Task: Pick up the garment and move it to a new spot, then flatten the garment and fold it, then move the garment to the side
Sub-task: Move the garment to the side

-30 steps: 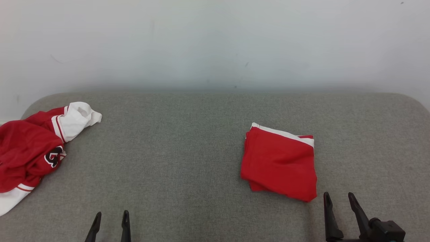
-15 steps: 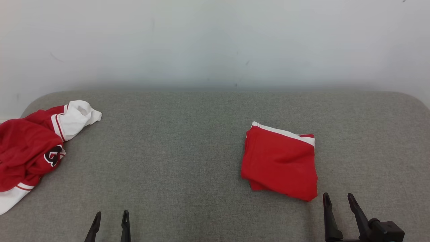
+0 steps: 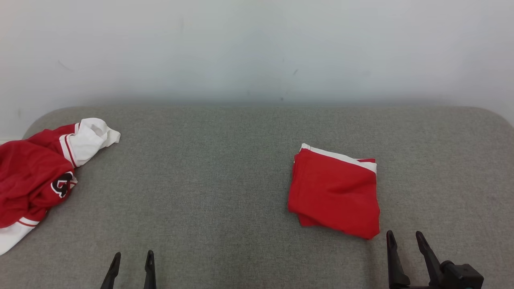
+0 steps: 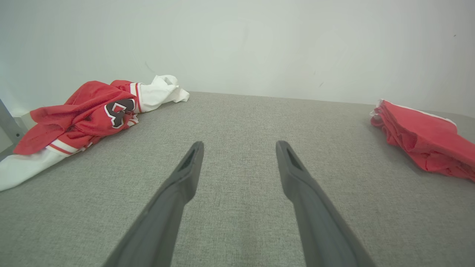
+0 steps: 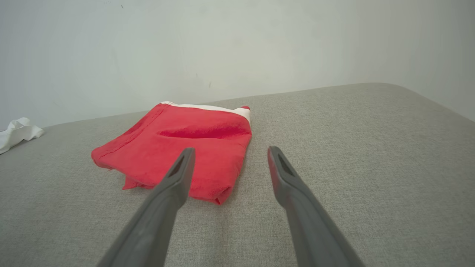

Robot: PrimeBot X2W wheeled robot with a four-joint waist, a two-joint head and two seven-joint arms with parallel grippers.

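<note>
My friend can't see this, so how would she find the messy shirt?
Look at the wide grey padded surface below the pale wall. At its left edge lies the crumpled garment, red with white parts. Unlike the folded red garment on the right, it is loosely heaped and shows a black-and-white emblem.

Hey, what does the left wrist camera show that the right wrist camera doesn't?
Left wrist, not right wrist: the red body of the crumpled jersey with its black emblem, and the open left gripper. Right wrist, not left wrist: the whole top of the folded garment, the open right gripper, and a rounded corner of the grey surface. Both: the folded garment, the jersey's white sleeve, the grey surface and the pale wall.
</note>
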